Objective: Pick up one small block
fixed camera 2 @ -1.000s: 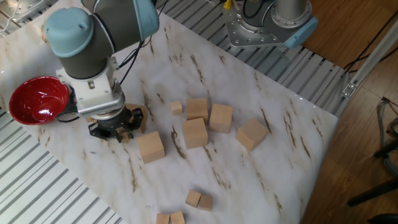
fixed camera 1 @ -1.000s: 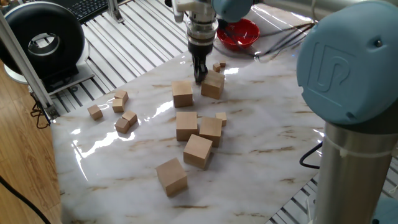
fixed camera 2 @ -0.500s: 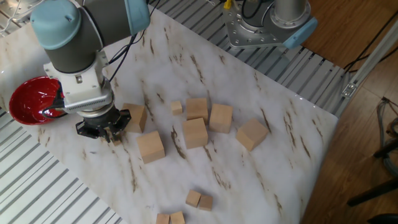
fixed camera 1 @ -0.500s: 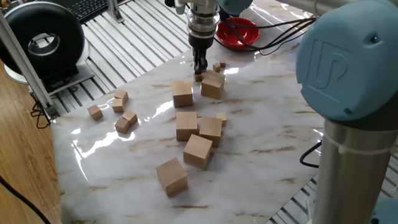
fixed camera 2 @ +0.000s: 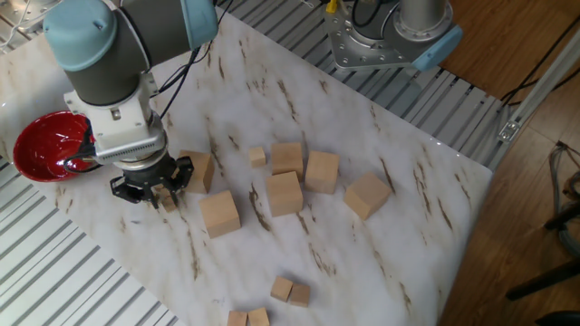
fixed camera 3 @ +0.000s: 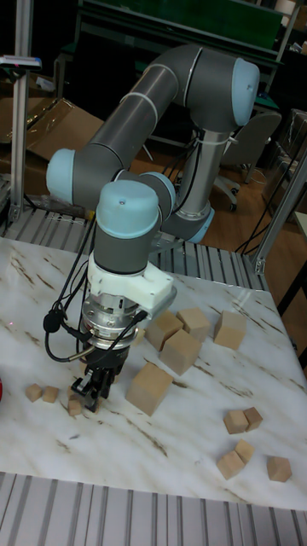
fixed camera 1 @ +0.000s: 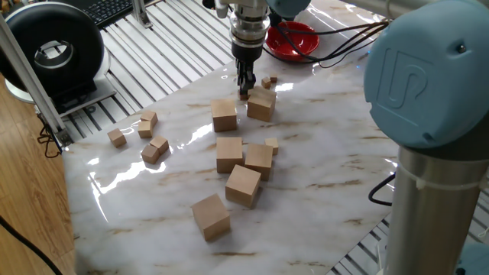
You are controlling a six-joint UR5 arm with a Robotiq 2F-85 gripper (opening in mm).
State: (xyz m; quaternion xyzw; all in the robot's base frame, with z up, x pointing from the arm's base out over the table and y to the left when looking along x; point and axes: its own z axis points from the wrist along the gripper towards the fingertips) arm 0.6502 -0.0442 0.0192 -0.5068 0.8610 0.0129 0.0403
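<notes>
Change: between a second ago and half a second ago the arm travels from beside a large cube toward the table's far edge near the red bowl; since then it holds still.
Gripper: the gripper points straight down, fingertips at the marble table, fingers narrowly parted.
Small block: a small block sits at the fingertips, apparently between them; whether the fingers press it cannot be told.
Neighbours: two more tiny cubes lie just beside it; a large wooden cube stands near.
Meaning: in judgement, positioning is finished; closing and lifting remain.
</notes>
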